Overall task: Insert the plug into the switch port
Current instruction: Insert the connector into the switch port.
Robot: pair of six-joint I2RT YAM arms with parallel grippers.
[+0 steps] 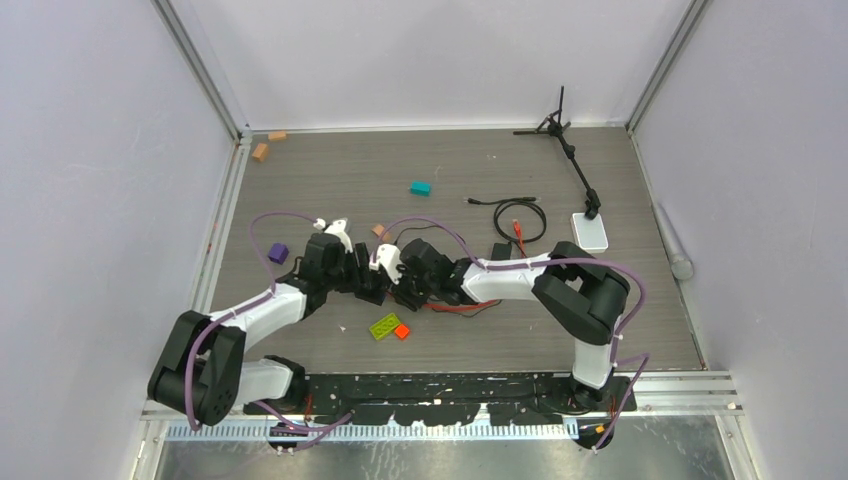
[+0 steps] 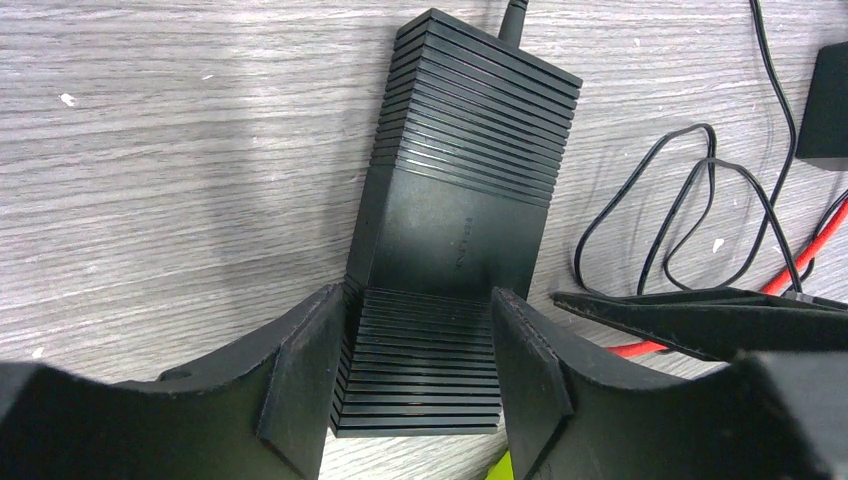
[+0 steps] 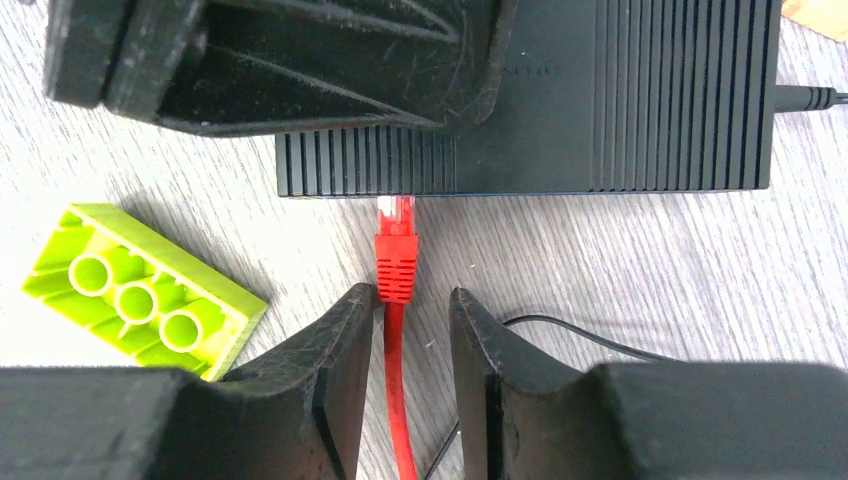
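Note:
The switch (image 2: 460, 180) is a black ribbed box lying flat on the table, and my left gripper (image 2: 420, 330) is part open across its near end. In the right wrist view the red plug (image 3: 396, 240) has its clear tip at a port in the switch's (image 3: 620, 90) side wall. Its red-orange cable (image 3: 398, 400) runs back between the fingers of my right gripper (image 3: 412, 300). That gripper is open: the cable lies against the left finger and stands clear of the right one. In the top view both grippers (image 1: 365, 280) (image 1: 400, 290) meet at mid-table.
A lime green brick (image 3: 140, 290) lies just left of the plug, with a small red brick (image 1: 401, 332) beside it. A black power brick (image 1: 503, 250) and coiled black wire (image 1: 520, 215) sit behind the right arm. Teal (image 1: 420, 187) and purple (image 1: 278, 253) blocks lie farther off.

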